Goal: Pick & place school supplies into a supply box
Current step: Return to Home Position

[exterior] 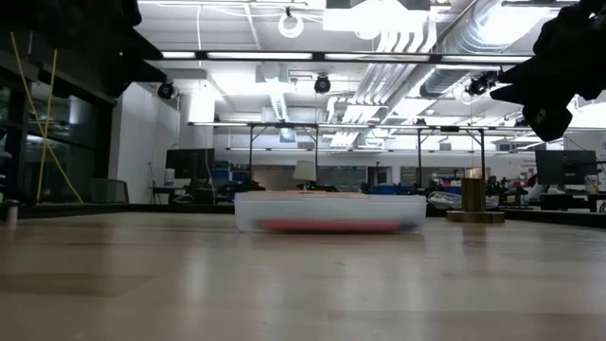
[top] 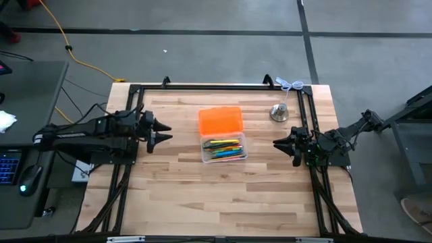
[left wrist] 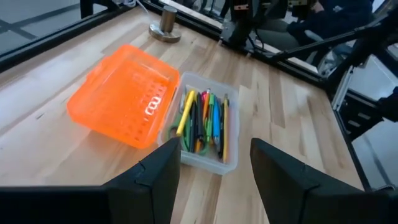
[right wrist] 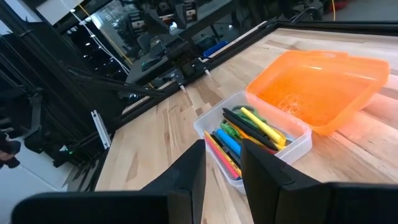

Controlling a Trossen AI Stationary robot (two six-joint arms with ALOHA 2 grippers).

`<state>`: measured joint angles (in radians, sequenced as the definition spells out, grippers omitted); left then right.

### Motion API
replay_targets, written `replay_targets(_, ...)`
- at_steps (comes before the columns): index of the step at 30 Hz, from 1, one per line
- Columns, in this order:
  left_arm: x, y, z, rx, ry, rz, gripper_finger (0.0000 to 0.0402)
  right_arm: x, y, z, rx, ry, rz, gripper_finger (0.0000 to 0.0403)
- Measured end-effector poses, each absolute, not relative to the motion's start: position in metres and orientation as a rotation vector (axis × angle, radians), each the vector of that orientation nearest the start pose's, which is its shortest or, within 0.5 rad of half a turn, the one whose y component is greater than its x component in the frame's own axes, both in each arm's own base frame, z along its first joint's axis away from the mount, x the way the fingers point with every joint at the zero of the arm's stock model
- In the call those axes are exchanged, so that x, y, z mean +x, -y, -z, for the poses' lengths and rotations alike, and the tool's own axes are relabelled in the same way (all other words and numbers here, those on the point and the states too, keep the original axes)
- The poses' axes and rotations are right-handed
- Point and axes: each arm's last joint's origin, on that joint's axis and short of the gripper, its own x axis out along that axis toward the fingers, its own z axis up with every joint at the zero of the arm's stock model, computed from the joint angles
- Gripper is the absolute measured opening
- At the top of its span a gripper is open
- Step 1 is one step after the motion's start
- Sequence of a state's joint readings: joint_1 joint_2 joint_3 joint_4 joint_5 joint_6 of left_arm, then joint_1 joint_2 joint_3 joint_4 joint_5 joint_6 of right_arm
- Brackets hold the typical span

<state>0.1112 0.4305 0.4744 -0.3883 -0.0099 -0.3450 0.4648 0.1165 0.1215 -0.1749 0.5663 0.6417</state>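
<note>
the left pincer (left wrist: 216,150), released and empty at the table's left side, faces the small clear rectangular plastic box (left wrist: 206,161) mid-table on the pale wooden table (top: 223,196). its bright orange hinged lid (top: 220,121) lies open. the coloured pens, pencils and markers (top: 224,148) lie inside and none shows loose, so placing looks done. the right pincer (right wrist: 222,152), also released and empty, waits at the right edge. a raised mark on the lid is unreadable.

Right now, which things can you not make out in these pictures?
Low view: what lies in the box; its cloudy wall shows only a red blur.
High view: how many pens; they overlap and are too small.
Both wrist views: the box's bottom layer; upper pens cover it.
Low view: the left hand; the top edge cuts off most of it.
</note>
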Motion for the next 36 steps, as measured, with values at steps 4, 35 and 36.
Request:
replay_targets(4,0.110,-0.012,-0.240,-0.367,-0.295,-0.168,0.0223,0.091,-0.028,-0.181,0.542,-0.105,0.138,0.0078)
replay_targets(35,0.090,-0.010,-0.176,-0.384,-0.098,-0.114,0.0223,0.083,-0.025,-0.193,0.481,0.040,0.072,0.0078)
replay_targets(36,0.091,-0.010,-0.173,-0.389,-0.112,-0.119,0.0223,0.084,-0.025,-0.192,0.484,0.043,0.072,0.0078)
